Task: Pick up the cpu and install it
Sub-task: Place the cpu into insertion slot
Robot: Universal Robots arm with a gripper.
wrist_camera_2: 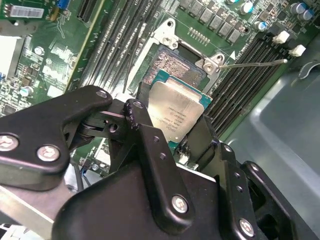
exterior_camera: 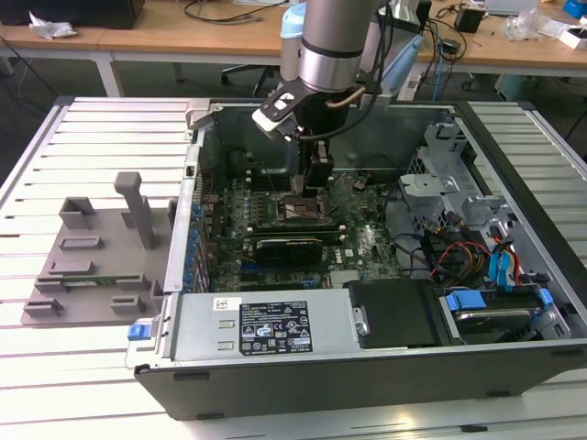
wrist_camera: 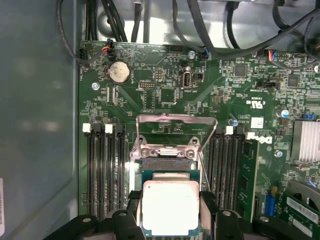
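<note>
1. PC case: lies open on the slatted tabletop; the socket sits inside it on the motherboard.
2. Tool: reaches down into the case right over the socket. Fingers clamped on two opposite edges of the cpu, no gap seen.
3. Socket: load plate swung up, dark contact field exposed. RAM slots flank it on both sides.
4. Cpu: held in the tool, overlapping one end of the socket, rest not yet over it. Cannot tell if it touches the socket.
5. Handling (judgement): light, stiff, thin. Metal lid smooth, so prob. slippery. Underside contacts and socket contact field fragile, so no drop or skew. Grip by side edges only, as now; keep off lid face and underside.
6. Orientation: lid faces up, away from the socket; chip looks flat, approx. parallel to the board. Outline near square, no clear long axis. Edges look squared to the socket frame in the first wrist view.
</note>
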